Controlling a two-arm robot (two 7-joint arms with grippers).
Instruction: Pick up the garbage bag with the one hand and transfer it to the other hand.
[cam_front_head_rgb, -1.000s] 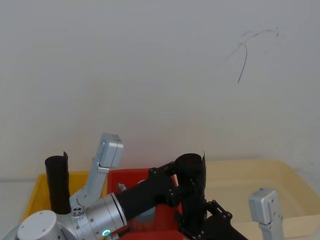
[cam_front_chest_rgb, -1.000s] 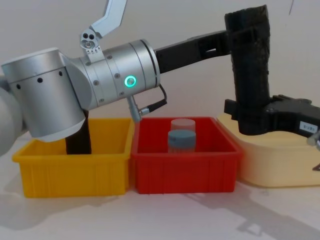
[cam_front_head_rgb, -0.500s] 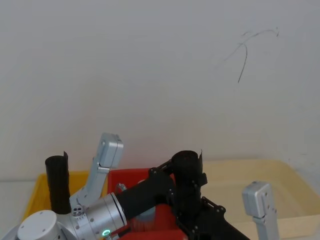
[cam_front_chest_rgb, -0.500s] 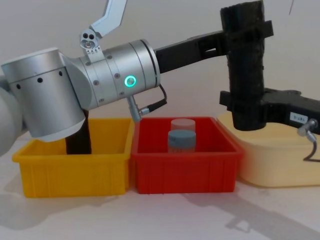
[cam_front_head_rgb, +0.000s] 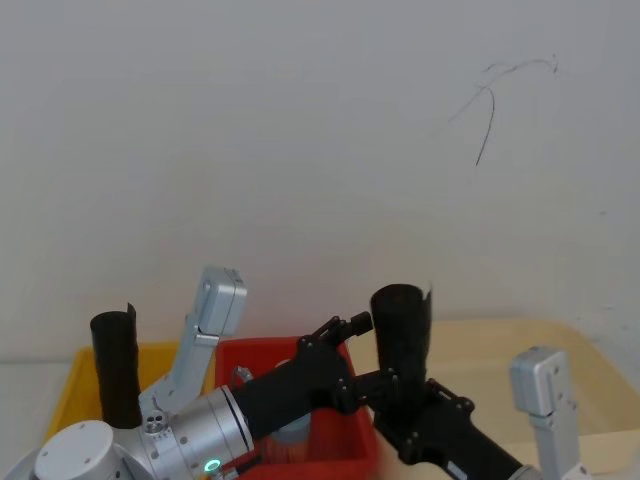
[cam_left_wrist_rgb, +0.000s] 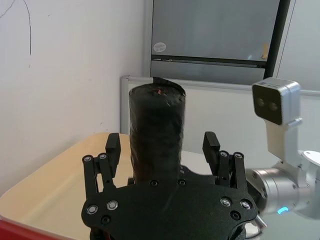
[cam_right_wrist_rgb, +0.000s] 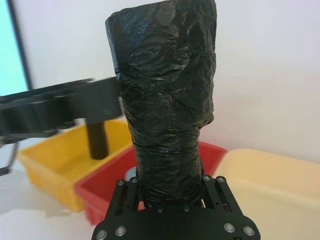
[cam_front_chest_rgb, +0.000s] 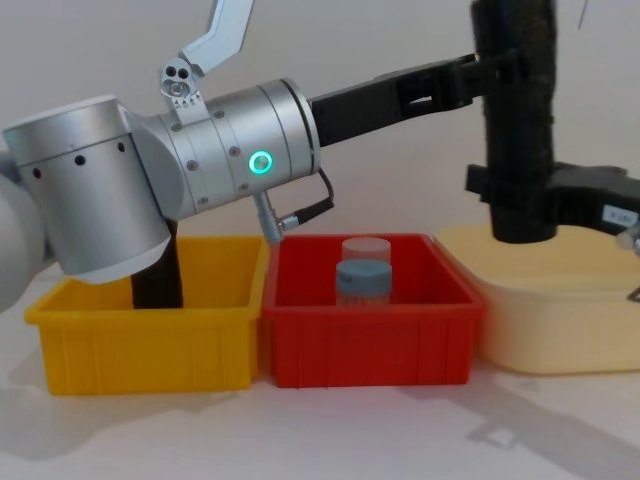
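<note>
The garbage bag (cam_front_chest_rgb: 515, 130), a tall black cylinder of crinkled plastic, stands upright in the air, clear of every container, above the near-left edge of the cream-coloured shallow plastic tub (cam_front_chest_rgb: 560, 320). The right gripper (cam_right_wrist_rgb: 170, 185), a slim black two-finger unit with a small white label, is clamped on the lower part of the roll; the bag rises straight out of its closed jaws in the right wrist view. The left gripper (cam_left_wrist_rgb: 161, 142), a long black two-finger unit on a thick silver arm with a green ring light, sits level with the upper part of the roll. Its jaws are spread, and its fingers (cam_left_wrist_rgb: 112, 145) stand either side of the bag with a visible gap on both sides. Below and to the left, the red rectangular plastic bin (cam_front_chest_rgb: 370, 345) holds a clear jar with a blue cap (cam_front_chest_rgb: 362, 280). Touching it on its left, the yellow rectangular plastic bin (cam_front_chest_rgb: 150, 340) holds a second black plastic roll (cam_front_head_rgb: 115, 365), upright.
</note>
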